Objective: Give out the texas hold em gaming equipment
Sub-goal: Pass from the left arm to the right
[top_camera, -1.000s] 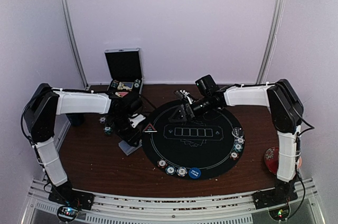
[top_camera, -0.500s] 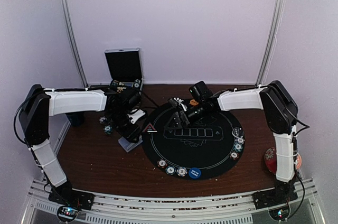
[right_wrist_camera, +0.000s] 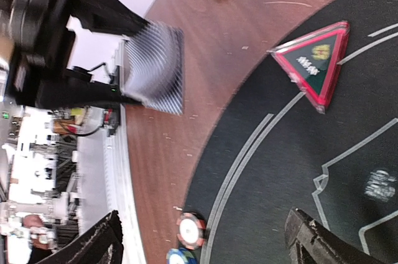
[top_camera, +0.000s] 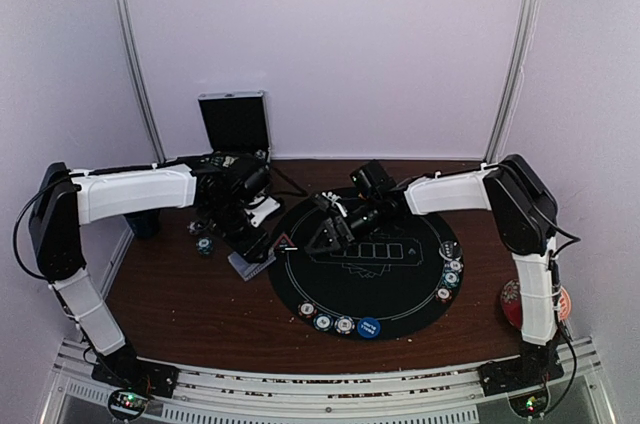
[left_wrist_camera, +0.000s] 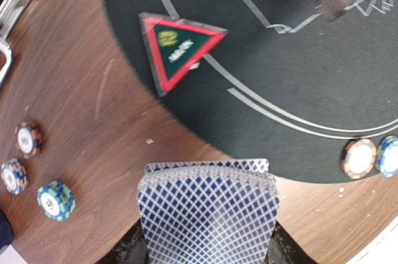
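Observation:
My left gripper (top_camera: 248, 250) is shut on a deck of blue-checked playing cards (left_wrist_camera: 208, 211), held just off the left rim of the round black mat (top_camera: 400, 289). In the right wrist view the same deck (right_wrist_camera: 153, 68) shows its broad face. A red triangle marker (left_wrist_camera: 180, 48) lies on the mat's left edge. My right gripper (top_camera: 328, 231) hovers open and empty over the mat, right of the triangle (right_wrist_camera: 314, 65). Chips (top_camera: 322, 322) and a blue button disc (top_camera: 369, 327) sit along the mat's front rim. More chips (top_camera: 450, 272) line its right rim.
Three loose chips (left_wrist_camera: 37, 174) lie on the brown table left of the deck. An open black case (top_camera: 235, 124) stands at the back left. A red patterned cup (top_camera: 514, 302) sits by the right arm's base. Two chips (right_wrist_camera: 189, 231) on the mat's rim show between my right fingers in the right wrist view.
My right gripper has slid left across the mat toward the triangle and the deck. The left gripper has nudged the deck slightly toward the mat and tightened a little.

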Robot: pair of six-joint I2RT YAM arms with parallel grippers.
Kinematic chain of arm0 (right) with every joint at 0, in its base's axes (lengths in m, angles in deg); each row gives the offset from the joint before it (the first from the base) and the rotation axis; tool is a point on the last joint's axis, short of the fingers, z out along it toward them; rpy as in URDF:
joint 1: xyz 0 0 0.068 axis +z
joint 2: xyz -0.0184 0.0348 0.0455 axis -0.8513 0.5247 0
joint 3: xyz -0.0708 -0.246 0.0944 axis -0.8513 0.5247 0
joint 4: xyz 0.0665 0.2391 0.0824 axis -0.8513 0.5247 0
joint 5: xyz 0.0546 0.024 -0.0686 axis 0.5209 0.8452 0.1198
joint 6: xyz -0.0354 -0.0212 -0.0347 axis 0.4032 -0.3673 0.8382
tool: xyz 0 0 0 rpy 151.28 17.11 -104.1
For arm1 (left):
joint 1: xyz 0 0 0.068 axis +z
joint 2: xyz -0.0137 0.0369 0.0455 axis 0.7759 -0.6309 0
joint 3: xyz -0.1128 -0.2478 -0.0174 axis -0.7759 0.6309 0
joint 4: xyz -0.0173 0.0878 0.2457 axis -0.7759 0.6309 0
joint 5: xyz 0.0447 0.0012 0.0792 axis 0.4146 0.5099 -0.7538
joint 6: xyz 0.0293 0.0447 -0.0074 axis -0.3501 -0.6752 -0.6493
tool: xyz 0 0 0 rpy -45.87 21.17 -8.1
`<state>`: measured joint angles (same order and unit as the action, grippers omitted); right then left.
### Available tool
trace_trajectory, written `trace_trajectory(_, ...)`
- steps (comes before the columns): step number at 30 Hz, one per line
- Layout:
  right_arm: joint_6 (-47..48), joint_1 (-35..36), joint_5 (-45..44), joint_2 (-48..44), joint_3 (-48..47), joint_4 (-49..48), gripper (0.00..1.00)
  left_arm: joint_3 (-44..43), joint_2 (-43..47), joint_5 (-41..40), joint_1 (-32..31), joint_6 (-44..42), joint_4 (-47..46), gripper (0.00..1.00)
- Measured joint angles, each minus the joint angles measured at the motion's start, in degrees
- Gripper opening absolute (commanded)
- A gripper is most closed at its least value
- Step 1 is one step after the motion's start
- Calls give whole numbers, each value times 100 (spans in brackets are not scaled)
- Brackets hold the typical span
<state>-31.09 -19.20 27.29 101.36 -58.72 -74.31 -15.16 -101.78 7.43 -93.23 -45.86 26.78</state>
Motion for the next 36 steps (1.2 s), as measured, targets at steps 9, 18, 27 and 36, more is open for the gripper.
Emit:
trace_trajectory(9, -1025, 11, 673, 92, 114, -1049, 90, -446, -343, 4, -511, 33, 9, 57)
trace_trajectory(18, -1904, 11, 951, 109, 455, -1950, 87, -713, -619, 2, -826, 42, -39, 57)
trace_trajectory(27, -2382, 11, 1113, 310, 625, -2420, 83, -1038, -802, -26, -984, 79, -79, 57)
trace_trajectory(36, -2583, 37, 1176, 365, 649, -2511, 78, -1163, -911, -39, -1161, 81, -79, 57)
